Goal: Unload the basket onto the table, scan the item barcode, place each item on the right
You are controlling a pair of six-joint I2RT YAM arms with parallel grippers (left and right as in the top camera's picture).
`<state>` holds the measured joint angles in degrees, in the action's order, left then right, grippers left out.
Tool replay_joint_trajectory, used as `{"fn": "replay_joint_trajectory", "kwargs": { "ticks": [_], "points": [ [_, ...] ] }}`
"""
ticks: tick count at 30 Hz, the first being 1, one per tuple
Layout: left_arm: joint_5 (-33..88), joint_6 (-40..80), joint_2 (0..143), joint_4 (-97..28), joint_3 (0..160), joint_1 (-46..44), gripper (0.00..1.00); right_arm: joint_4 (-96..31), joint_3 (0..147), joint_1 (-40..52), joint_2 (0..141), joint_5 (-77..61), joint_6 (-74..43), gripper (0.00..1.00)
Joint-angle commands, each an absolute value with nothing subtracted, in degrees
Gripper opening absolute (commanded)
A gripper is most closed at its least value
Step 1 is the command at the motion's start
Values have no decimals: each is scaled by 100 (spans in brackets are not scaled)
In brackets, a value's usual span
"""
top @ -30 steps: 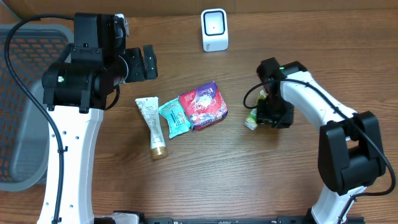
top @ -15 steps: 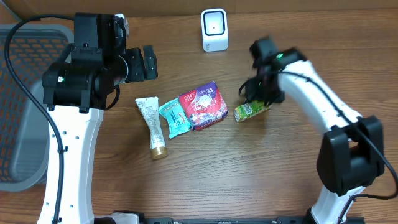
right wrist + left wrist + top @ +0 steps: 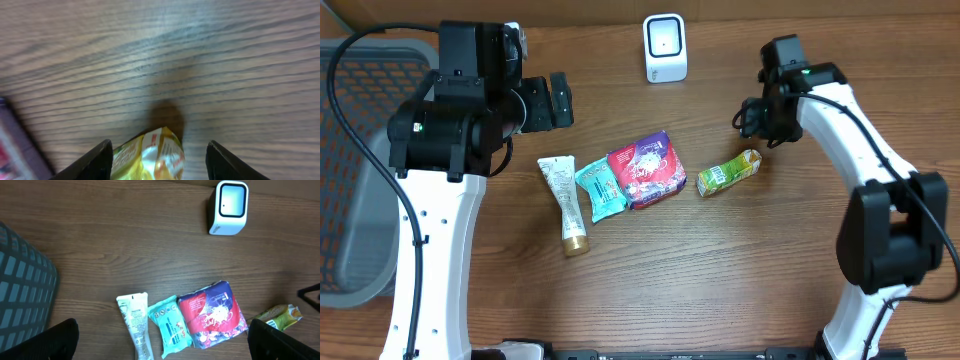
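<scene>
A grey mesh basket [image 3: 350, 170] stands at the far left edge of the wooden table [image 3: 650, 290]. Next to it the left gripper [image 3: 548, 102] hangs above the tabletop with its jaws spread wide and nothing between them; in the left wrist view its fingers [image 3: 55, 342] sit at the two bottom corners, far apart.

Three things lie in a row below it, near the middle of the table. A white tube [image 3: 565, 200] with a gold cap points towards the near edge. A teal packet [image 3: 599, 188] lies just beside it. A red-and-purple packet [image 3: 647, 170] touches the teal one's right side. Further back, well apart from this row, a white scanner [image 3: 665, 47] stands upright near the table's far edge.

To the right of the row lies the green-and-yellow pouch [image 3: 728, 173], flat on the wood and slanted, near the red-and-purple packet but apart from it. The right gripper [image 3: 765, 125] is just beside the pouch's upper right end. In the right wrist view its fingers [image 3: 90, 160] stand apart on either side of the pouch's tip, with a gap on each side, so the jaws are parted and hold nothing.
</scene>
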<state>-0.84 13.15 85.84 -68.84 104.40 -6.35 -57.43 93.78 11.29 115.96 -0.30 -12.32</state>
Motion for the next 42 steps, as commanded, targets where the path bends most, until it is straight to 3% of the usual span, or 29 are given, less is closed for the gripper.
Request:
{"fn": "replay_joint_trajectory", "kwargs": {
  "ticks": [1, 21, 28, 38, 42],
  "points": [
    [-45, 1240, 8626, -6882, 10521, -642, 100, -5736, 9413, 1155, 11946, -121, -1192, 61],
    [-45, 1240, 8626, -6882, 10521, -642, 99, -8715, 9426, 1149, 12025, -718, -716, 65],
    [-45, 1240, 8626, -6882, 10521, -642, 99, -8549, 9426, 1278, 12011, -2543, 521, 66],
    [-45, 1240, 8626, -6882, 10521, -642, 100, -7771, 9413, 1514, 12014, -591, 692, 77],
    [-45, 1240, 8626, -6882, 10521, -642, 100, -7811, 9365, 1426, 12014, -1039, 1271, 77]
  ]
}}
